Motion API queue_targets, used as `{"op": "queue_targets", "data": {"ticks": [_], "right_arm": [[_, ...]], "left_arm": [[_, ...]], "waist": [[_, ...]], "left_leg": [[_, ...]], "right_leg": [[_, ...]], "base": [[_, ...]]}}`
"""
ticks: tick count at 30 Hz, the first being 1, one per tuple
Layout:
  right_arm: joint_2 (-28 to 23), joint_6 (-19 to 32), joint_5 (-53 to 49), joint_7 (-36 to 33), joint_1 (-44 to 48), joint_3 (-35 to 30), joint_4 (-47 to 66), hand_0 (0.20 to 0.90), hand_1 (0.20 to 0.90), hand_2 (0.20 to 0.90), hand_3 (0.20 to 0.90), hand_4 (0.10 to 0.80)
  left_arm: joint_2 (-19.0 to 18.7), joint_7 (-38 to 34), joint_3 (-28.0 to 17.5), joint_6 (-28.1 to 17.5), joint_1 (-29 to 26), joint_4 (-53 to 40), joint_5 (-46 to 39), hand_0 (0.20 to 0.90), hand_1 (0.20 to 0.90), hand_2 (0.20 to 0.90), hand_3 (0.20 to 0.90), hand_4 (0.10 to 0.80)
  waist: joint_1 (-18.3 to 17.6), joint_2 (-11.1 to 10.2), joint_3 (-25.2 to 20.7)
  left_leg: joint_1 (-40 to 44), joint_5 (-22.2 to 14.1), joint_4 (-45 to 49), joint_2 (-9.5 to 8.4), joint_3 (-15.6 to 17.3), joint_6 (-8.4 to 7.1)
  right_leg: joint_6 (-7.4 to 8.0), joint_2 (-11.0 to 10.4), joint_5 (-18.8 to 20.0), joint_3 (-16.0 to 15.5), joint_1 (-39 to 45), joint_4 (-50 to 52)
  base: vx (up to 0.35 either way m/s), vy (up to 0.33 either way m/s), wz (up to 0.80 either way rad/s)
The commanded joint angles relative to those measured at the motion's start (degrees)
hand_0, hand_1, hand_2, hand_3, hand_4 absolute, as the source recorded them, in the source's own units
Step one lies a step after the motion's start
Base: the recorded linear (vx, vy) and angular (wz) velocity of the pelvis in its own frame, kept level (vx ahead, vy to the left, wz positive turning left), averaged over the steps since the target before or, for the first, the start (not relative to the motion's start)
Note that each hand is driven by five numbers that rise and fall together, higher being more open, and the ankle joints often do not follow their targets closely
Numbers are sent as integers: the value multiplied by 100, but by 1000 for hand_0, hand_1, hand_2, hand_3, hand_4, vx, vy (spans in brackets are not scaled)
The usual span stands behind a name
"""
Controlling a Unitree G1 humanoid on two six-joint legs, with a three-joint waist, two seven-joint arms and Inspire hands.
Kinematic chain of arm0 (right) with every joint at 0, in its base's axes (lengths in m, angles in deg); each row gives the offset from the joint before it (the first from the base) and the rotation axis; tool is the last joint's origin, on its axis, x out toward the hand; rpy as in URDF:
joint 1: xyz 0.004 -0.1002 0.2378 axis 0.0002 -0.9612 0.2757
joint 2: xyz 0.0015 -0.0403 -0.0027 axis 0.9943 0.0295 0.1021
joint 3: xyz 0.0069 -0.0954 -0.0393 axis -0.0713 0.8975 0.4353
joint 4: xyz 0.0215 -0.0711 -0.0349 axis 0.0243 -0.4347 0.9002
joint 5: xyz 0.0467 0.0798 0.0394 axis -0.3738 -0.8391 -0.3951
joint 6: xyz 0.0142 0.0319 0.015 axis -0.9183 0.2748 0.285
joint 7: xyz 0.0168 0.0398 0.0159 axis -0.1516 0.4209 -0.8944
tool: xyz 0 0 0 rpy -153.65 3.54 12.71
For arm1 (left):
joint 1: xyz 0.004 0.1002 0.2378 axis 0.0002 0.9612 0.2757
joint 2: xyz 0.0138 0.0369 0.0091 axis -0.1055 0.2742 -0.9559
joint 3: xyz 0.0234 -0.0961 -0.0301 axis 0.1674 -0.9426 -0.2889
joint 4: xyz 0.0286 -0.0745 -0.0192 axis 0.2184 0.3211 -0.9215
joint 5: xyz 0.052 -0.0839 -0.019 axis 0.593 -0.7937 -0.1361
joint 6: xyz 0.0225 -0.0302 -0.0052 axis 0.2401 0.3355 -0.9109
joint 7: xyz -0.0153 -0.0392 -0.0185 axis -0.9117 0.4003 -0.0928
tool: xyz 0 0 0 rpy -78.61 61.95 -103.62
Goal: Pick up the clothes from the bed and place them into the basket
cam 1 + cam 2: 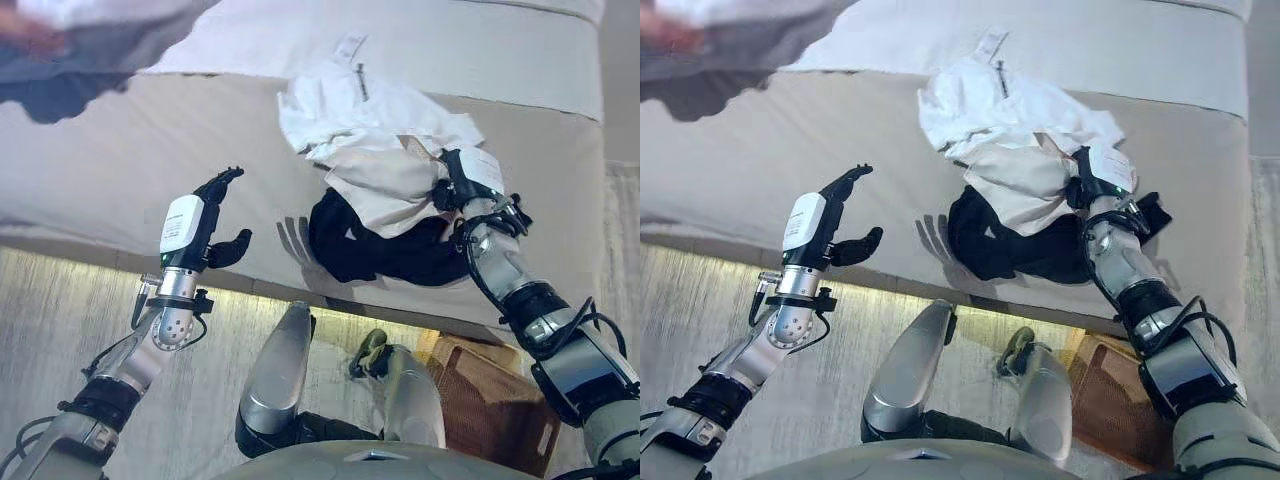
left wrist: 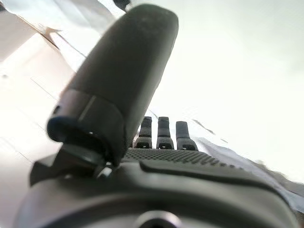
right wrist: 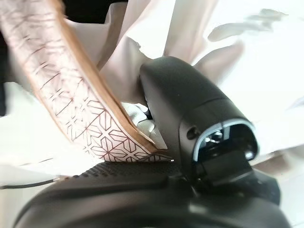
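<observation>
On bed, clothes heaped, right hand fingers gripping them, left hand fingers wide.

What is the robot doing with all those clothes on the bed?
The robot is tidying clothes off the bed. Its right hand is pushed into a pile of white clothes lying partly over a black garment, with pale cloth bunched against its thumb. Its left hand hovers open over bare bed, holding nothing. The brown basket waits on the floor by the bed.
</observation>
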Motion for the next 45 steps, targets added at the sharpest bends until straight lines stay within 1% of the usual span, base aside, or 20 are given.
{"op": "queue_targets", "data": {"ticks": [1, 4, 6, 8, 11, 12, 18, 19, 21, 28, 35, 39, 45], "right_arm": [[-771, 213, 187, -259, -120, -380, 248, 300, 300, 300, 200, 100], [-940, 389, 229, -136, -432, -707, 516, 300, 300, 300, 200, 100], [-992, 428, 189, -124, -509, -817, 597, 300, 300, 300, 200, 100], [-1129, 499, 16, -130, -578, -1041, 702, 300, 300, 300, 200, 100], [-1254, 547, -67, -129, -600, -1209, 769, 300, 300, 300, 200, 100], [-1381, 609, -137, -81, -631, -1374, 840, 300, 300, 300, 200, 100], [-1740, 566, -367, -70, -803, -1938, 1151, 300, 300, 300, 200, 100], [-1906, 610, -425, -74, -820, -2102, 1150, 300, 300, 300, 200, 100], [-2087, 632, -491, -81, -846, -2269, 1165, 300, 300, 300, 200, 100], [-2736, 560, -733, -89, -1108, -2908, 1159, 300, 300, 300, 200, 100], [-3252, 527, -961, -212, -1352, -3404, 913, 300, 300, 300, 200, 100], [-3391, 377, -1058, -214, -1530, -3664, 1033, 300, 300, 300, 200, 100], [-3545, 341, -1004, -237, -2031, -4178, 1125, 300, 300, 300, 200, 100]], "left_arm": [[144, -11, -200, 14, -120, -175, -188, 900, 900, 900, 900, 800], [194, 179, -84, 382, -130, -81, -189, 900, 900, 900, 900, 800], [188, 236, -41, 470, -153, -56, -158, 900, 900, 900, 900, 800], [171, 373, 18, 596, -201, -18, -140, 900, 900, 900, 900, 800], [178, 427, 57, 625, -226, 30, -123, 900, 900, 900, 900, 800], [185, 480, 70, 648, -244, 75, -137, 900, 900, 900, 900, 800], [168, 608, 141, 586, -258, 224, -137, 900, 900, 900, 900, 800], [160, 637, 170, 539, -254, 299, -134, 900, 900, 900, 900, 800], [148, 647, 202, 481, -259, 379, -122, 900, 900, 900, 900, 800], [86, 680, 298, 343, -459, 610, -124, 900, 900, 900, 900, 800], [35, 682, 308, 171, -548, 656, -12, 900, 900, 900, 900, 800], [-1, 623, 365, 194, -603, 715, 47, 900, 900, 900, 900, 800], [54, 488, 328, 190, -603, 860, 2, 900, 900, 900, 900, 800]], "waist": [[-362, -186, -1010], [-702, -249, -1291], [-791, -271, -1388], [-942, -302, -1557], [-1039, -304, -1665], [-1131, -295, -1756], [-1367, -298, -2045], [-1442, -287, -2147], [-1504, -276, -2229], [-1745, -263, -2461], [-1918, -313, -2611], [-2082, -301, -2689], [-2304, -257, -2762]], "left_leg": [[86, -442, 152, 53, 336, 152], [569, -399, -267, 203, 662, 160], [705, -333, -451, 234, 752, 158], [951, -283, -717, 303, 898, 154], [1108, -265, -876, 329, 977, 153], [1252, -301, -977, 352, 1042, 155], [1586, -116, -1583, 391, 1189, 130], [1692, -28, -1837, 401, 1216, 103], [1780, 54, -2066, 410, 1256, 81], [1946, 176, -2503, 403, 1321, 63], [2042, 133, -2592, 425, 1508, 44], [2070, 122, -2632, 447, 1592, 48], [2133, 103, -2683, 462, 1687, 47]], "right_leg": [[-183, 341, 432, 34, 454, -558], [-32, 431, 615, 290, 726, -1049], [10, 449, 692, 345, 802, -1225], [100, 474, 778, 447, 930, -1464], [149, 499, 823, 543, 1003, -1600], [187, 526, 817, 608, 1089, -1689], [308, 606, 979, 774, 1183, -2049], [360, 637, 1032, 806, 1201, -2165], [398, 670, 1064, 840, 1209, -2245], [418, 822, 1059, 1020, 1173, -2348], [481, 828, 1245, 1194, 1213, -2701], [482, 901, 1271, 1358, 1154, -2731], [477, 979, 1270, 1551, 1090, -2728]], "base": [[62, 68, -49], [75, 52, -42], [21, 4, -41], [16, -15, -36], [25, -3, -32], [24, -3, -25], [-1, -5, -16], [-27, -13, 21], [-25, -16, 33], [-12, -3, -12], [-10, -13, -14], [-8, -1, -27], [6, 13, -27]]}}
